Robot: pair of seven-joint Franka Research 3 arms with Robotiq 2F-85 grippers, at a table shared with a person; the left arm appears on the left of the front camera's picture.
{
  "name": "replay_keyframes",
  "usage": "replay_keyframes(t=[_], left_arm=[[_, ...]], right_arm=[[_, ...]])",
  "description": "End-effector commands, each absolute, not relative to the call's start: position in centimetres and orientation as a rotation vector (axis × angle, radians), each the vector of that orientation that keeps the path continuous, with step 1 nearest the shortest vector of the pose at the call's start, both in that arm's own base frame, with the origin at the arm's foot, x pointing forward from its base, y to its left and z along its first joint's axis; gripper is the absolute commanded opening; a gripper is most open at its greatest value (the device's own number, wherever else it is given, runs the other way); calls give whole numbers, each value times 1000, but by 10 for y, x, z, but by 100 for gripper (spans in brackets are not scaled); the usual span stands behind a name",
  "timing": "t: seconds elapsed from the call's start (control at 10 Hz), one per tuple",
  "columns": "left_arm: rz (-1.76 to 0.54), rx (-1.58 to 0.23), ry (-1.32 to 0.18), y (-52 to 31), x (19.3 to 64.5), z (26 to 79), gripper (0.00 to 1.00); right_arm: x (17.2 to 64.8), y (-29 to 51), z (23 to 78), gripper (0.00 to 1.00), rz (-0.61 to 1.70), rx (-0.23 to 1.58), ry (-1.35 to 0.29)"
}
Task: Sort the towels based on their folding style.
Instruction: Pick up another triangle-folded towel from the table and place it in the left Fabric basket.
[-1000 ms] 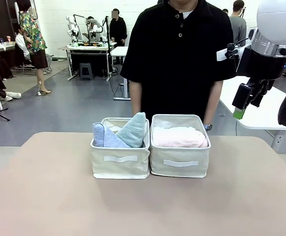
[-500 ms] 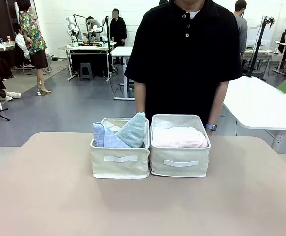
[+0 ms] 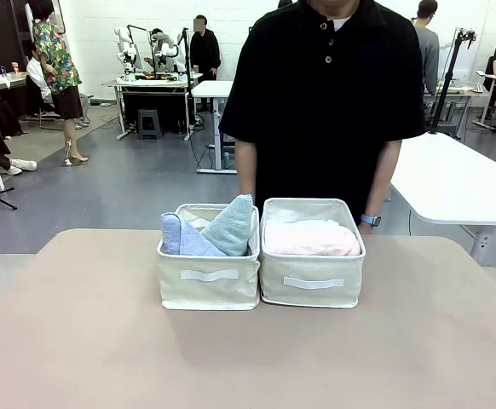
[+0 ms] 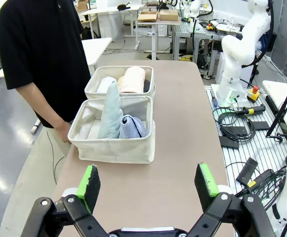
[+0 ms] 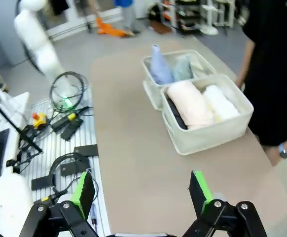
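Table (image 3: pixel 77 341) now without right arm.

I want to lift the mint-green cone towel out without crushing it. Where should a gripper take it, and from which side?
Grip the mint-green cone towel just below its tip, coming straight down from above. It stands upright in the left bin, its point rising above the rim, and the lavender-blue cone leans close beside it, so a side approach looks blocked by bin walls.
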State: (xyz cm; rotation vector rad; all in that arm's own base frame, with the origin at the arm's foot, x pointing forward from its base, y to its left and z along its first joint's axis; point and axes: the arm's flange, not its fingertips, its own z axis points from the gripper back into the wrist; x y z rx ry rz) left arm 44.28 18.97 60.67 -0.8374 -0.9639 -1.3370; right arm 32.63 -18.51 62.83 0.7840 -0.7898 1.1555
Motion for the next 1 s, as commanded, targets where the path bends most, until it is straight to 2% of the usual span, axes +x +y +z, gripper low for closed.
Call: replay_keyframes(t=[0.0,0.3,0.4,0.5,0.9], left_arm=[[-1352,-838,-986,190,440,607,100],[-1352,-838,-986,190,440,607,100],[-1352,-838,-986,190,440,607,100],[-1352,-838,-986,190,440,607,100],[-1352,-838,-986,190,440,607,100]], right_arm=[[337,-208,627,100,1206,826,-840],[332,-224,626,100,1139,852,-964],[338,-223,631,100,893,818,-1017],[331,-225,620,100,1166,839,-931],[331,-225,620,100,1166,839,-931]])
